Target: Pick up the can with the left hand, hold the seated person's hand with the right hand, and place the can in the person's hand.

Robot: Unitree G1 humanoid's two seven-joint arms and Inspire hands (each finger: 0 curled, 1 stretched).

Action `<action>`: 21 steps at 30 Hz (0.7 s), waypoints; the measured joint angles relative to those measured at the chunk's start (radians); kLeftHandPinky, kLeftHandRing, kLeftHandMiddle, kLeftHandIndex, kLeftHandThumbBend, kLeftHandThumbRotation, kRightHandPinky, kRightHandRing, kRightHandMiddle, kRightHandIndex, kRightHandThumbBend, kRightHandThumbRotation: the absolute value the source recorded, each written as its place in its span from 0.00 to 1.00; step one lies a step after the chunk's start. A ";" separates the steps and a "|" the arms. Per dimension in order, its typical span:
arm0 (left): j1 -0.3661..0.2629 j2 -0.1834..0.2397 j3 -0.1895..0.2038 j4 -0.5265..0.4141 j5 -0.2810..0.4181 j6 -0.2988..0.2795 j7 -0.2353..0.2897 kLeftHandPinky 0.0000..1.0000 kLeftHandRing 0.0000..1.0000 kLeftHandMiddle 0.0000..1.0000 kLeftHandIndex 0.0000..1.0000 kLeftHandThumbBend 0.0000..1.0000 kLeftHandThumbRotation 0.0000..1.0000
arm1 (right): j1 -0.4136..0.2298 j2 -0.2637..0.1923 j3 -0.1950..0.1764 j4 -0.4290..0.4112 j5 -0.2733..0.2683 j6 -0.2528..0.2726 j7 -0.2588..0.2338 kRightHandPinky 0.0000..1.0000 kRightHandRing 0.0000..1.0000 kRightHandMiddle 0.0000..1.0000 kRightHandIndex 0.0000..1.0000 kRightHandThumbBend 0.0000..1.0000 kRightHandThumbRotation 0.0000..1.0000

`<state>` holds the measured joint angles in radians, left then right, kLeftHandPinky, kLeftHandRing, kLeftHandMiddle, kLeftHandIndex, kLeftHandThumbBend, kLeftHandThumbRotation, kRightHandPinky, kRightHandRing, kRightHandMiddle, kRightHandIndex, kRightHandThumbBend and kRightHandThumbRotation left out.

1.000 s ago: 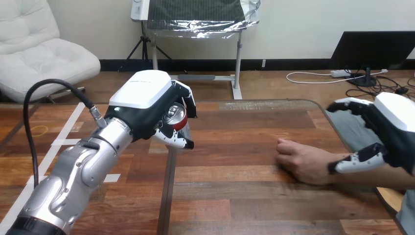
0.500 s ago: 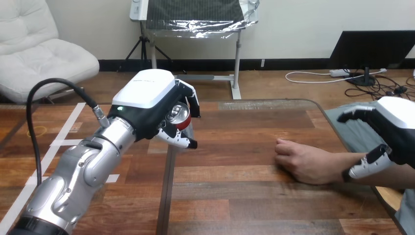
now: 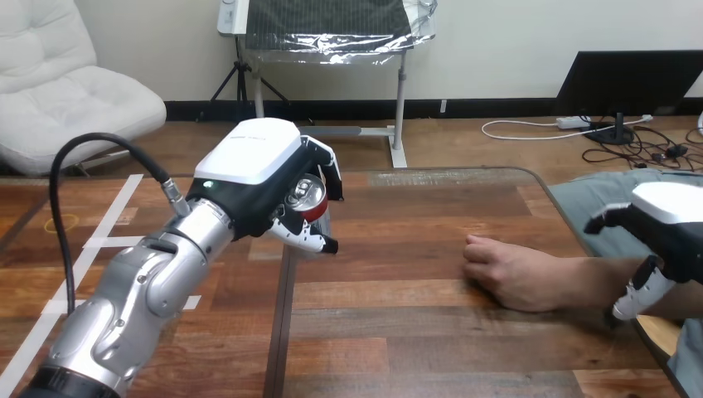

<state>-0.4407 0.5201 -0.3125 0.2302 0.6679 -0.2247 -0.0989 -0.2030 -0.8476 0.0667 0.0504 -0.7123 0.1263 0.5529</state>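
Observation:
A red can (image 3: 308,199) with a silver top is lifted above the table, tilted, with my left hand (image 3: 249,170) shut round it at the left of centre. The person's hand (image 3: 507,269) rests on the table at the right as a loose fist, holding nothing. My right hand (image 3: 667,228) hangs at the far right edge over the person's forearm (image 3: 609,278). Its fingers are relaxed and spread above the forearm and its thumb is at the forearm's near side, not closed on it. The can is well apart from the person's hand.
The wooden table (image 3: 414,332) has a dark seam (image 3: 284,315) running front to back below my left hand. Its far edge curves round at the back right (image 3: 539,178). Bare tabletop lies between the can and the person's hand.
My right hand has slid right and down along the person's forearm, away from the wrist. My left hand with the can has edged slightly right. The person's hand has stayed put.

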 measured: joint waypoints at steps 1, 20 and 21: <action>0.000 -0.002 0.000 0.000 0.003 0.000 0.000 0.32 0.38 0.46 0.49 0.64 0.00 | -0.009 -0.003 0.009 0.013 -0.005 -0.002 0.003 0.85 0.90 0.90 0.85 0.82 0.00; 0.000 -0.036 -0.001 -0.001 0.013 0.000 0.000 0.33 0.39 0.46 0.48 0.65 0.00 | -0.169 -0.013 0.163 0.261 -0.108 -0.035 0.036 0.89 0.92 0.91 0.86 0.81 0.04; 0.000 -0.037 -0.001 -0.001 0.014 -0.001 0.000 0.33 0.39 0.46 0.48 0.65 0.00 | -0.178 -0.013 0.173 0.275 -0.116 -0.035 0.037 0.89 0.92 0.92 0.86 0.80 0.04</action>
<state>-0.4407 0.4828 -0.3139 0.2291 0.6817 -0.2256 -0.0989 -0.3806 -0.8609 0.2393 0.3252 -0.8279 0.0915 0.5894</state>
